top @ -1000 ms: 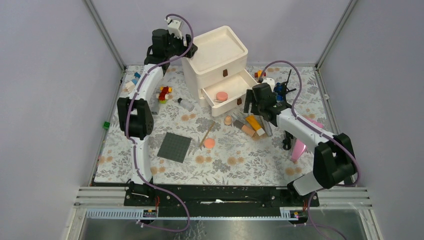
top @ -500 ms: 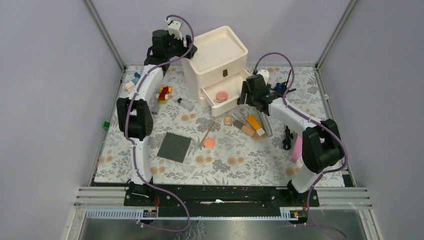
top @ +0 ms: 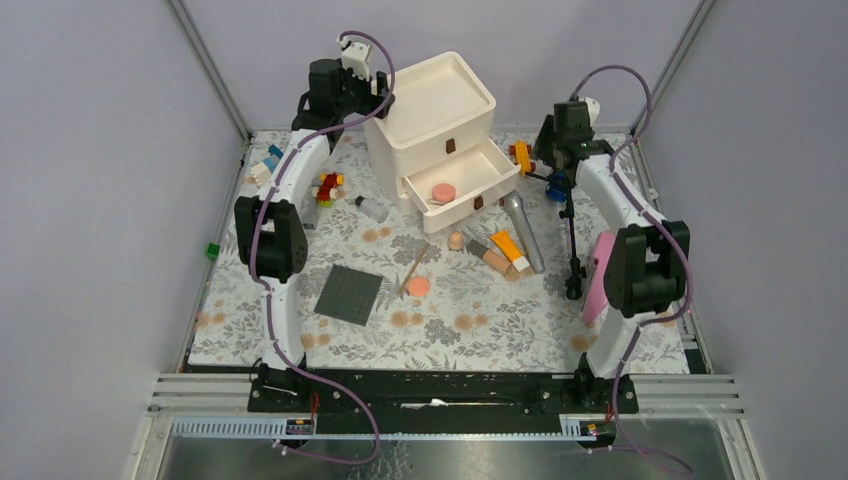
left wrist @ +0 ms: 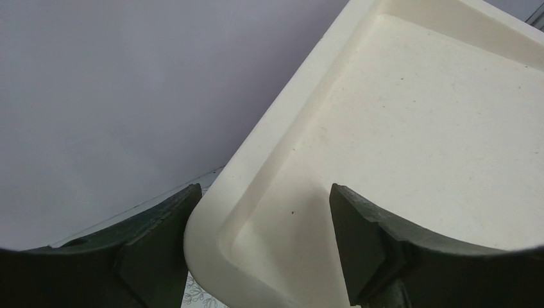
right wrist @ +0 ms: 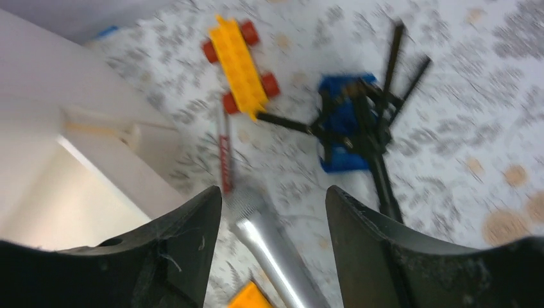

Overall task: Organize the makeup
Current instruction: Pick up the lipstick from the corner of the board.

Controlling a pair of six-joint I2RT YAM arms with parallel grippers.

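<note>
The cream drawer unit [top: 440, 100] stands at the back with its lower drawer [top: 480, 185] open and a salmon-pink disc [top: 443, 192] inside. My left gripper [top: 365, 95] is open, its jaws astride the back-left corner of the unit's top tray [left wrist: 359, 128], gripper [left wrist: 256, 250]. My right gripper [top: 553, 152] is open and empty, raised at the back right; gripper [right wrist: 274, 256]. The silver-grey tube [top: 523, 232] lies below it [right wrist: 282, 256]. The orange tube [top: 510, 248], dark-capped beige tube [top: 488, 256], second disc [top: 419, 286], thin brush [top: 415, 268] and clear bottle [top: 372, 208] lie on the table.
An orange toy car [right wrist: 240, 64] and a blue brick [right wrist: 346, 125] with a black tripod stand [top: 572, 240] lie right of the drawer. A pink object [top: 598, 278] sits at the right edge. A dark baseplate [top: 349, 294] lies front left, toy bricks [top: 328, 186] at the left.
My right arm has swung from over the tubes in front of the drawer back and to the right, uncovering the silver-grey tube. The left arm has not moved.
</note>
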